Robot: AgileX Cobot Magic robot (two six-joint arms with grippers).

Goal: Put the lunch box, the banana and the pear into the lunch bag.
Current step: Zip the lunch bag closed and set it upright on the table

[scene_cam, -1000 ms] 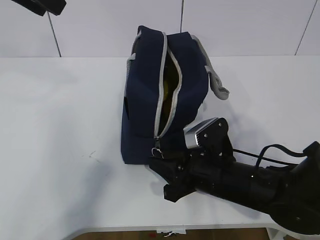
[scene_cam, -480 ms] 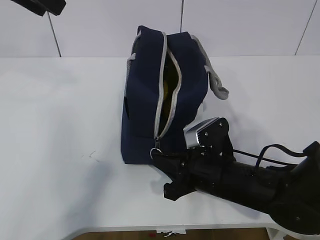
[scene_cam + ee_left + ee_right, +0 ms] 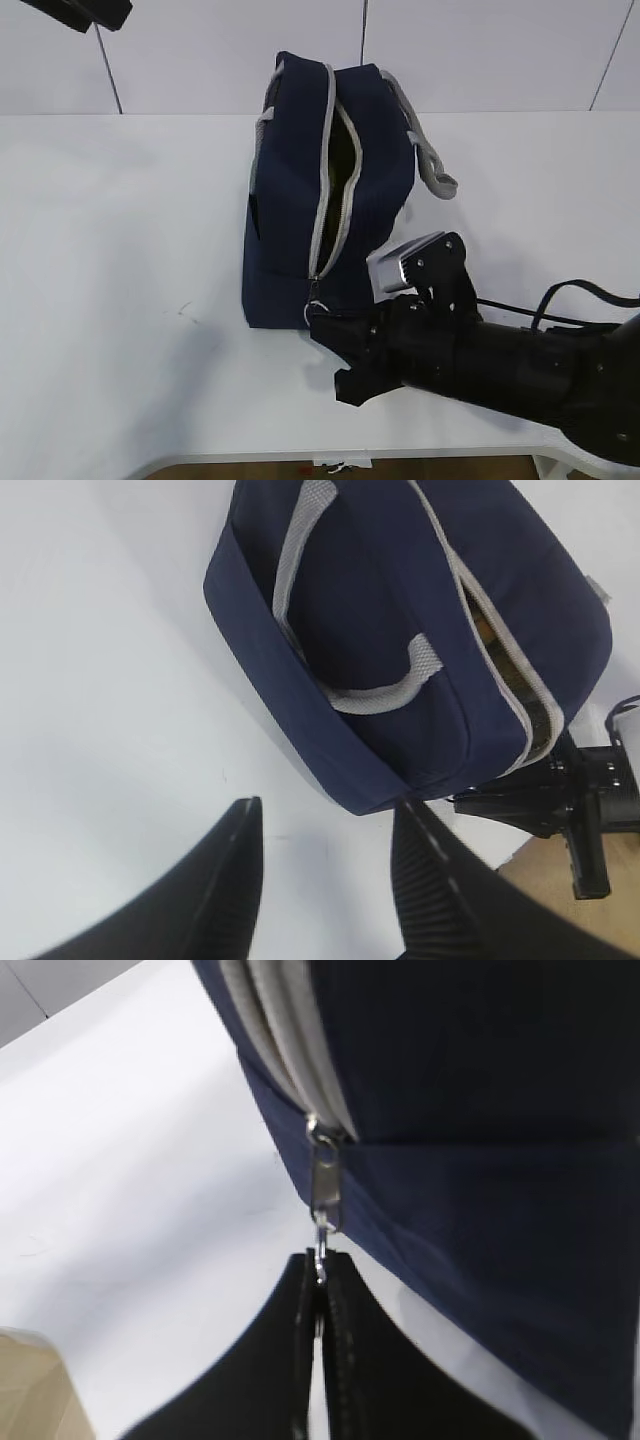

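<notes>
The navy lunch bag [image 3: 300,200] lies on the white table with its grey zipper partly open along the top. It also shows in the left wrist view [image 3: 400,650] and in the right wrist view [image 3: 480,1110]. My right gripper [image 3: 320,322] is at the bag's near end, shut [image 3: 322,1260] on the ring of the zipper pull [image 3: 325,1185]. My left gripper [image 3: 327,815] is open and empty, high above the table to the bag's left. Something yellowish-brown [image 3: 492,632] shows through the zipper gap; I cannot tell what. The lunch box, the banana and the pear are out of view.
A grey webbing handle [image 3: 432,165] hangs off the bag's right side, another lies on its flank [image 3: 380,685]. A dark part of the left arm [image 3: 80,12] sits at the top left. The table's near edge [image 3: 250,458] is just below the right arm.
My right arm has shifted slightly to the right, and its gripper has shut on the ring of the zipper pull. The bag's gap looks a little darker and narrower. The bag has stayed in place.
</notes>
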